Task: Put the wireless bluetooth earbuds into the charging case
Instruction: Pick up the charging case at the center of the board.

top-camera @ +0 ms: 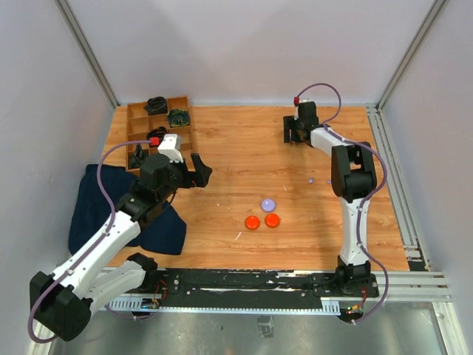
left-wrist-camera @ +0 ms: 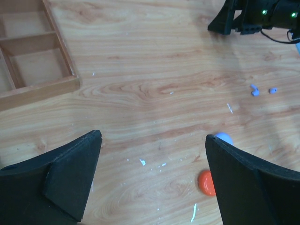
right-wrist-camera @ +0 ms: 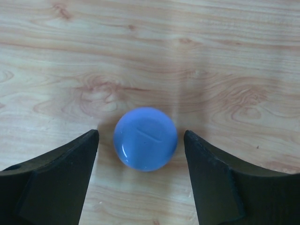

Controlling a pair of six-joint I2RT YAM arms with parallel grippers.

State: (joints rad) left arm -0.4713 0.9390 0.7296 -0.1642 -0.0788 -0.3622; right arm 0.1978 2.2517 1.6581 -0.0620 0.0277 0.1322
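Note:
A round glossy lavender-blue charging case (right-wrist-camera: 145, 138) lies flat on the wood between the fingers of my right gripper (right-wrist-camera: 141, 133). That gripper is open, with a small gap on each side of the case. It works at the back of the table (top-camera: 298, 137). Two tiny lavender earbuds (left-wrist-camera: 254, 90) (left-wrist-camera: 272, 90) (top-camera: 310, 180) lie loose on the wood, apart from both grippers. My left gripper (left-wrist-camera: 153, 137) hangs open over bare wood at mid-left (top-camera: 199, 170), holding nothing.
Another lavender disc (top-camera: 267, 204) and two orange-red discs (top-camera: 253, 222) (top-camera: 272, 220) lie mid-table. A wooden compartment tray (top-camera: 140, 111) with black coiled bundles (top-camera: 177, 116) stands at the back left. A dark blue cloth (top-camera: 92, 207) lies under the left arm.

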